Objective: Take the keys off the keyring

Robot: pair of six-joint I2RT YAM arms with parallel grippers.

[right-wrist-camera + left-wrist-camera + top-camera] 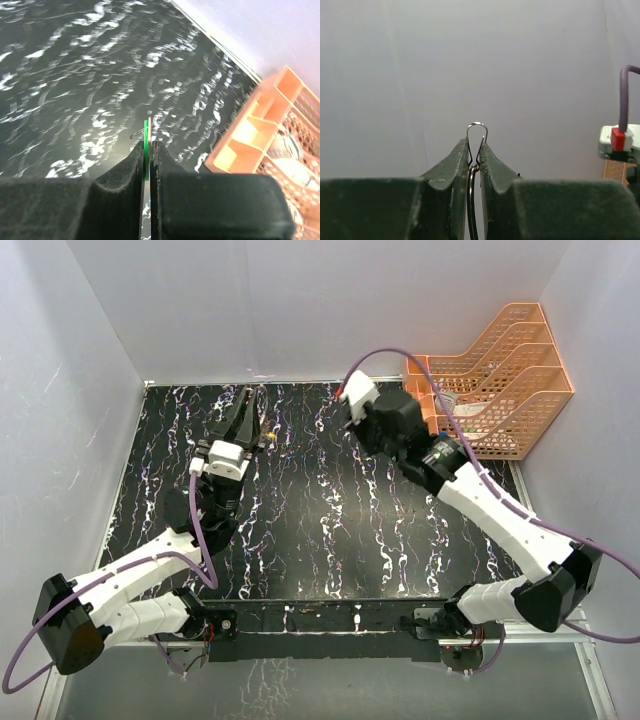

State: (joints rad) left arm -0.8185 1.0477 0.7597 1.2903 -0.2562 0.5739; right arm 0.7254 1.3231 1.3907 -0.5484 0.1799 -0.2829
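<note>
**Keyring and key holdings, two-arm station**

- Left gripper (476, 150): jaws drawn almost together, pinching the keyring (477, 131). Thin silvery wire; a narrow loop stands out beyond the fingertips and the rest runs back between the fingers (451, 167). Held in the air over the far left part of the table (330, 520), pointing at the pale far wall.
- Small yellow item (268, 437): just right of the left gripper in the top view. Too small to identify with certainty.
- Right gripper (148, 146): almost closed, clamping a green-headed key (146, 134) edge-on. Only a slim green strip shows between the fingers, with a thin brownish edge touching its right side. A short bit of wire shows just left of the key; what it belongs to cannot be told. Held above the far middle of the table, well apart from the left gripper.
- Table: black surface with white marbled streaks.
- Orange mesh file rack (500, 380): stepped tiers, far right corner, near the right arm.
</note>
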